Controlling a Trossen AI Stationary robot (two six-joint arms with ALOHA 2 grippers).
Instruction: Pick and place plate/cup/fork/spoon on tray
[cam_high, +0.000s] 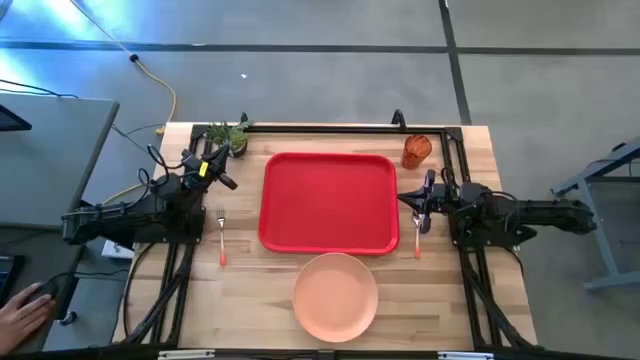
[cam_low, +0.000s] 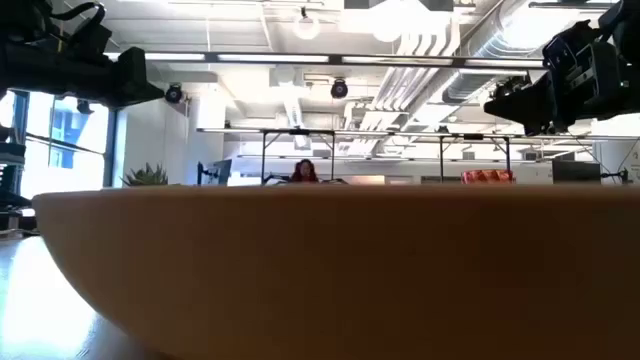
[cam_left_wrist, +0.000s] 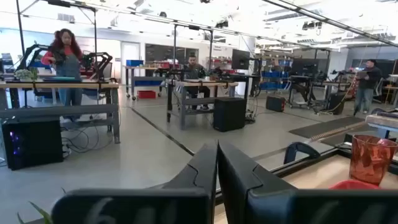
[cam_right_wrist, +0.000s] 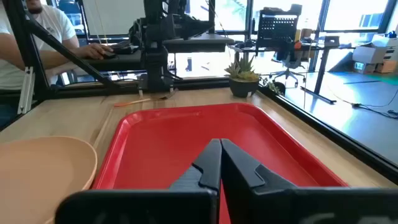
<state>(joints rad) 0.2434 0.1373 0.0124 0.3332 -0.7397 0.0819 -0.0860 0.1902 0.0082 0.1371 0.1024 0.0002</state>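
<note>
On the desk below the empty tray, I judge the plate light, stiff, slick; I'd pinch its rim. Both hands, left hand and right hand, are pressed together.

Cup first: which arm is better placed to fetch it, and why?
Probably the right. The cup stands at the table's far right corner, just beyond the right gripper, whereas the left gripper waits across the empty tray. Both grippers are shut.
</note>
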